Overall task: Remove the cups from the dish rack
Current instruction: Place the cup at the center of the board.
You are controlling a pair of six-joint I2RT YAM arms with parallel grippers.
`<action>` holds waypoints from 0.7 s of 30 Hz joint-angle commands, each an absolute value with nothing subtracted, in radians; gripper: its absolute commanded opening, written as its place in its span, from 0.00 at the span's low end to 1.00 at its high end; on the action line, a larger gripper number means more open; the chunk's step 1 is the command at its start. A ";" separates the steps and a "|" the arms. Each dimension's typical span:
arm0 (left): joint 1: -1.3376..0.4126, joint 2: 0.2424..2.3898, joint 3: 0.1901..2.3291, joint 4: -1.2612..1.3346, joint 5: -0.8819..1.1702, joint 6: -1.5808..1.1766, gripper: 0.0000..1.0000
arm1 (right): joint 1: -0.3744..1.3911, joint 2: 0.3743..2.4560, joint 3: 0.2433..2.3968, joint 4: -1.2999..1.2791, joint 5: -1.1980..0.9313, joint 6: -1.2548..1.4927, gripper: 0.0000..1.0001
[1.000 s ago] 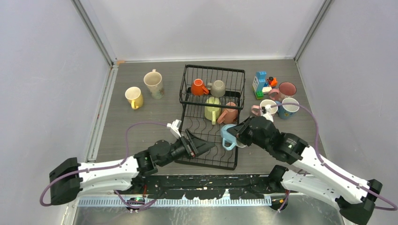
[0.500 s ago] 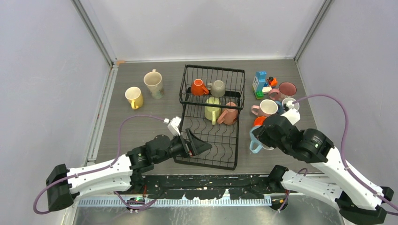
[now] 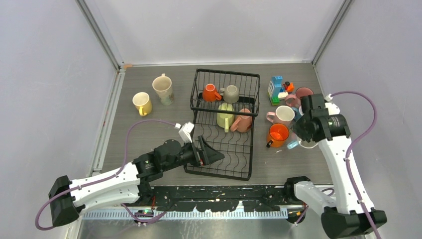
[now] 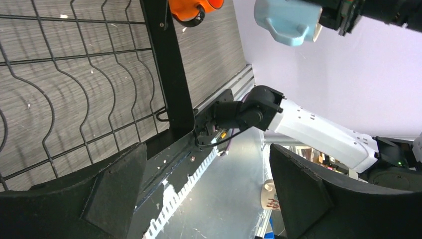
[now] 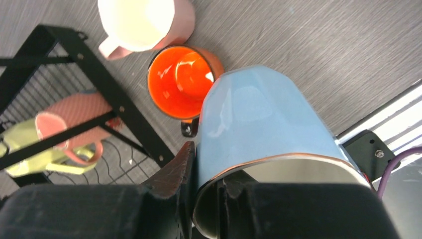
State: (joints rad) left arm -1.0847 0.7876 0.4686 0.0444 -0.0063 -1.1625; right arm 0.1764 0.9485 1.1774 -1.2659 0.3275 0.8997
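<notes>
Right wrist: right end effector point(image 5: 201, 174) clamped, seemingly across the rim, on blue cup point(image 5: 259, 124) (glazed, slippery, brittle); left end effector point(image 4: 206, 167) apart.

Left fingers point(image 4: 99, 194) spread wide, right fingers point(image 5: 171, 174) clamped

The left end effector point(image 4: 206, 149) hangs wide-spread over the dish rack's point(image 4: 171, 74) corner.
</notes>
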 commanded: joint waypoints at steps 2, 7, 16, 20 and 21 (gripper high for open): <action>-1.072 0.804 0.541 0.011 0.061 -1.120 0.95 | -0.013 1.003 1.236 -1.138 0.226 0.743 0.00; -1.069 0.806 0.555 0.003 0.090 -1.115 0.95 | -0.157 1.090 1.205 -1.062 0.139 0.714 0.00; -1.065 0.800 0.552 -0.020 0.107 -1.114 0.95 | -0.272 1.235 1.158 -0.961 0.047 0.730 0.00; -1.062 0.812 0.545 -0.005 0.114 -1.119 0.95 | -0.274 1.296 1.143 -0.922 0.047 0.733 0.00; -1.062 0.814 0.543 -0.005 0.116 -1.120 0.95 | -0.275 1.306 1.140 -0.910 0.043 0.735 0.00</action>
State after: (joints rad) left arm -1.0695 0.8078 0.5179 -0.0238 0.0906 -1.1393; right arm -0.2707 1.2915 1.1347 -1.0042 0.0708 0.7460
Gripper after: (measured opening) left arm 0.949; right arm 0.210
